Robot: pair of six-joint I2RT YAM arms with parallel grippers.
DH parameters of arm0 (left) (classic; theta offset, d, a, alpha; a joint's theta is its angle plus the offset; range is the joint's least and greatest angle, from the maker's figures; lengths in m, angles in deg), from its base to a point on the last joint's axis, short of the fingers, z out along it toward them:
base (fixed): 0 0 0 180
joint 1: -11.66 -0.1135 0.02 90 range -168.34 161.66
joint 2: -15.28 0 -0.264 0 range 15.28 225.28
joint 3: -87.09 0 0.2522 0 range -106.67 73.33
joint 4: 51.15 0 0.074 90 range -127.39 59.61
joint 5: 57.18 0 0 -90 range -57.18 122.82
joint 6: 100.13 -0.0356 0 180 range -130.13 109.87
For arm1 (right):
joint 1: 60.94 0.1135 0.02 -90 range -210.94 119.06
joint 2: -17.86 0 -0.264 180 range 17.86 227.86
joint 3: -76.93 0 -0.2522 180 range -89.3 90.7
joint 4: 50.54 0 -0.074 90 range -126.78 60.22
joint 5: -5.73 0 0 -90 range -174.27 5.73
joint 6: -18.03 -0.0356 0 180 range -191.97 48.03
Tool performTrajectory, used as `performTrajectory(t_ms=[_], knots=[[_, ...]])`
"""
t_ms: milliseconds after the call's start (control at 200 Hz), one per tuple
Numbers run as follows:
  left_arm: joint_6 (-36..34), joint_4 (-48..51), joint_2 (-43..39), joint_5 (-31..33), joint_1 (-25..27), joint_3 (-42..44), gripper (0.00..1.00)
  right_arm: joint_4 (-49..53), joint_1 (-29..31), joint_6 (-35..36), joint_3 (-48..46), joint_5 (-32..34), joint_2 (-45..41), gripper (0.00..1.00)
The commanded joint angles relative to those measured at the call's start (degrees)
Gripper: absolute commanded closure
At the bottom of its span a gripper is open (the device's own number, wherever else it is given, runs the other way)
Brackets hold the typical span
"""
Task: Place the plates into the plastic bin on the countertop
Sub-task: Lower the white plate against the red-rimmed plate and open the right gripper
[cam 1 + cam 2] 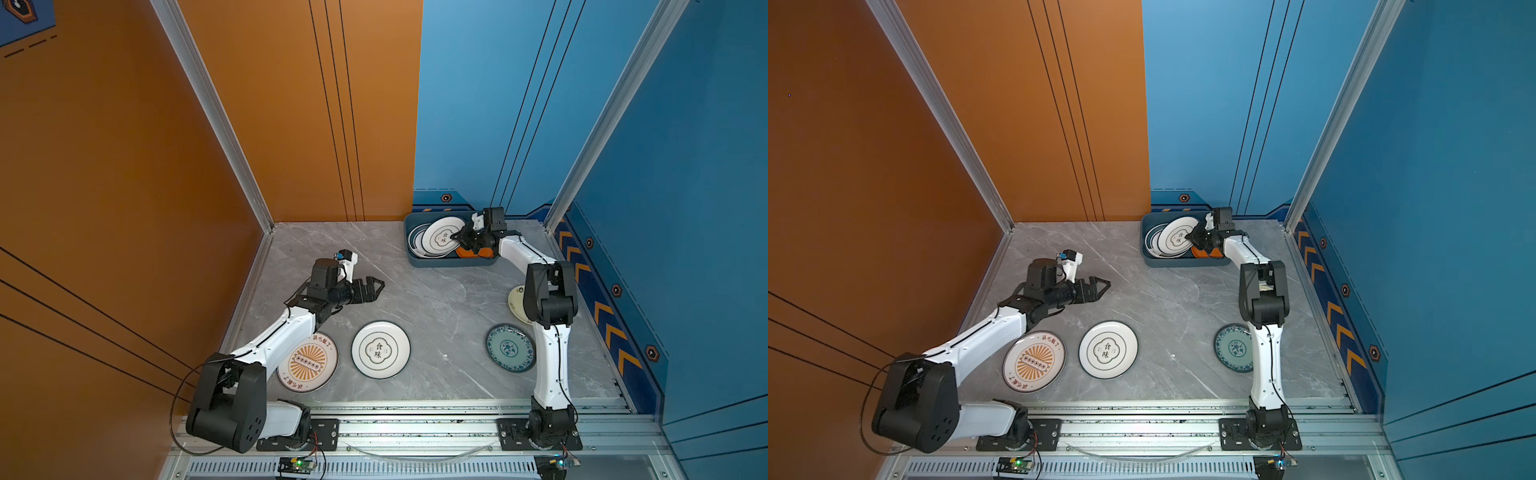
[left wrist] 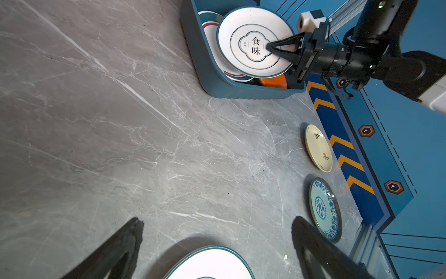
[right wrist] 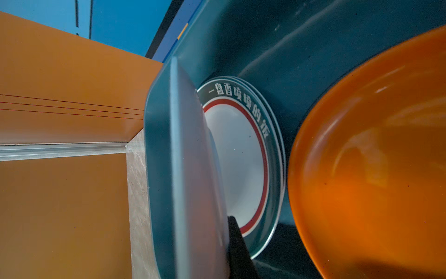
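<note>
Plate [image 2: 249, 44] in right end effector [image 2: 268, 46]: "食味"

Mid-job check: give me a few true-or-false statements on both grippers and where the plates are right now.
1. The right gripper is shut on a white emblem plate over the plastic bin. True.
2. The left gripper holds the sunburst plate. False: it is open and empty; that plate lies on the countertop.
3. Four plates lie on the countertop outside the bin. True: the sunburst plate, a second emblem plate, the teal floral plate and the cream plate.
4. The orange plate is on the countertop. False: it sits in the bin.
</note>
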Motion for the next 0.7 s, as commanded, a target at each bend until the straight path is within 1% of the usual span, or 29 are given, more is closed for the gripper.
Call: performTrajectory(t_ms=[0, 150, 350, 516, 696], knots=[[0.01, -0.61, 0.11, -0.23, -0.48, 0.23, 0.02, 0.26, 0.11, -0.74, 2.46, 0.46, 0.18, 1.00], [0.19, -0.88, 0.63, -0.77, -0.57, 0.02, 0.02, 1.46, 0.19, -0.61, 3.40, 0.38, 1.18, 1.00], [0.36, -0.83, 0.82, -1.00, -0.66, 0.04, 0.02, 4.33, 0.68, 0.35, 5.82, 0.36, 3.03, 0.90], [0.36, -0.62, 0.66, -1.09, -0.56, 0.11, 0.02, 5.57, 0.90, 0.48, 6.81, 0.54, 4.10, 0.76], [0.45, -0.30, 0.38, -1.11, -0.48, 0.09, 0.02, 6.66, 0.99, 0.89, 7.27, 0.67, 4.39, 0.71]])
